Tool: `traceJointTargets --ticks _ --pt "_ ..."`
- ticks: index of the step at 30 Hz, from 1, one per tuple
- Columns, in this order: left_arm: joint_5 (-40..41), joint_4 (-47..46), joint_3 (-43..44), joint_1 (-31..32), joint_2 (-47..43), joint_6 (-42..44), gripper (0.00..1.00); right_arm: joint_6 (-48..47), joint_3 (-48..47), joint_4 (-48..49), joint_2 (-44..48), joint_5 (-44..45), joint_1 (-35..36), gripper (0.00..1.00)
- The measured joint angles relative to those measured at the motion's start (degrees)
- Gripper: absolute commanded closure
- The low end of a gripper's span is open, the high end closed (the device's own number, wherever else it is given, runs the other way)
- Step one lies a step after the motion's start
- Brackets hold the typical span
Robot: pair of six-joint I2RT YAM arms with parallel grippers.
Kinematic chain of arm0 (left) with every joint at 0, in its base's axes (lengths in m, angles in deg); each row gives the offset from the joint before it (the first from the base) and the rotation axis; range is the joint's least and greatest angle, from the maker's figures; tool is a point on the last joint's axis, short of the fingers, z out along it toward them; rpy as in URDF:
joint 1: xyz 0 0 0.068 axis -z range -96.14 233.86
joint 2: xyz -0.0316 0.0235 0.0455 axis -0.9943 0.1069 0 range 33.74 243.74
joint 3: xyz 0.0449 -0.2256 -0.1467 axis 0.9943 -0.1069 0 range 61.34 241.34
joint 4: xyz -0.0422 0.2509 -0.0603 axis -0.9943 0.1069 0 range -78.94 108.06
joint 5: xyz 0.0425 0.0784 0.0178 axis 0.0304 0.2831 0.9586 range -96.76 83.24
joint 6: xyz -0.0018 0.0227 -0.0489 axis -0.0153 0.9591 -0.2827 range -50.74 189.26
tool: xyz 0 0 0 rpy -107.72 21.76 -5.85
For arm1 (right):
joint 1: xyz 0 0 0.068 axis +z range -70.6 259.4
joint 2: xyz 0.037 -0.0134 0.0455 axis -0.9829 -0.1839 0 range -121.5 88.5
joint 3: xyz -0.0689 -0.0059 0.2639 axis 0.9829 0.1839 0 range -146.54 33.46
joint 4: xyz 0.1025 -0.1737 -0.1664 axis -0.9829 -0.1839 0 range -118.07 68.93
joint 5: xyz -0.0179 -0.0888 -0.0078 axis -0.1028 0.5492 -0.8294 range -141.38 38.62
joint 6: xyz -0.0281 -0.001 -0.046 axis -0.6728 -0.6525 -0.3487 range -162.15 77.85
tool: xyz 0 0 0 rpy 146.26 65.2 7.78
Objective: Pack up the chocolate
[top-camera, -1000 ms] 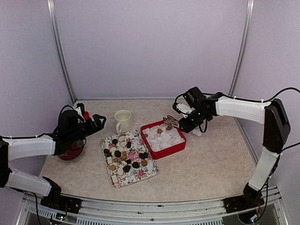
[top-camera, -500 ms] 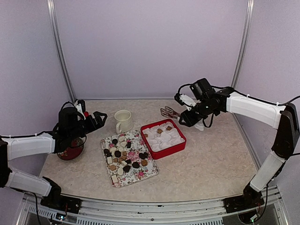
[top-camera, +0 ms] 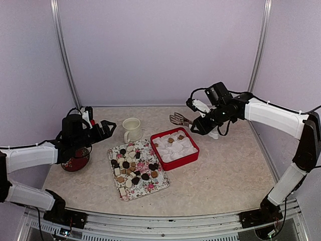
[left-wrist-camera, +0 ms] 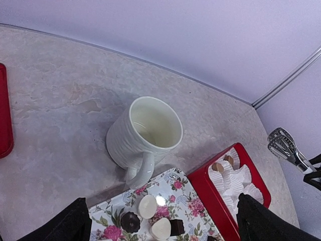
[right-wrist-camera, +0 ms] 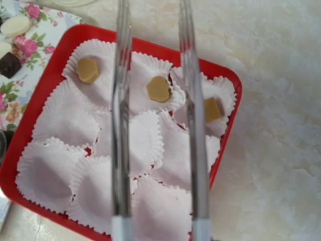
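Observation:
Many dark, tan and cream chocolates (top-camera: 131, 168) lie on a floral tray (top-camera: 150, 188). A red box (top-camera: 182, 160) of white paper liners holds three tan chocolates (right-wrist-camera: 159, 89) along its back row. My right gripper (top-camera: 200, 124) is shut on metal tongs (top-camera: 179, 119), held in the air behind the box's back edge; the tongs' arms (right-wrist-camera: 120, 125) are apart and empty. My left gripper (top-camera: 105, 128) is open and empty, left of the cream mug (top-camera: 132, 129). In the left wrist view it (left-wrist-camera: 163, 223) hovers over the tray's back corner (left-wrist-camera: 193, 201).
The empty cream mug (left-wrist-camera: 148, 133) stands upright just behind the tray, handle toward it. A dark red dish (top-camera: 76, 161) sits at the left under my left arm. A small white object stands behind my right gripper. Walls close the back and sides.
My right gripper has lifted the tongs up and back from over the box's back corner. My left gripper has barely moved.

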Motion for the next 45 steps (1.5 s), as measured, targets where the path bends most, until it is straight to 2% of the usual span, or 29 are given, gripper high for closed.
traceJointTargets --ticks 14,33,45 --pt "-1.6 0.9 -1.2 -0.3 -2.6 0.8 0.01 -1.3 0.0 0.0 0.3 -1.6 2.9 0.64" --pt "-1.1 1.4 -1.1 -0.6 -3.8 0.6 0.01 -1.8 0.1 -0.5 0.4 -4.1 14.4 0.63" --pt "-1.1 1.4 -1.1 -0.6 -3.8 0.5 0.01 -1.2 6.4 0.6 0.4 -6.9 19.8 0.62"
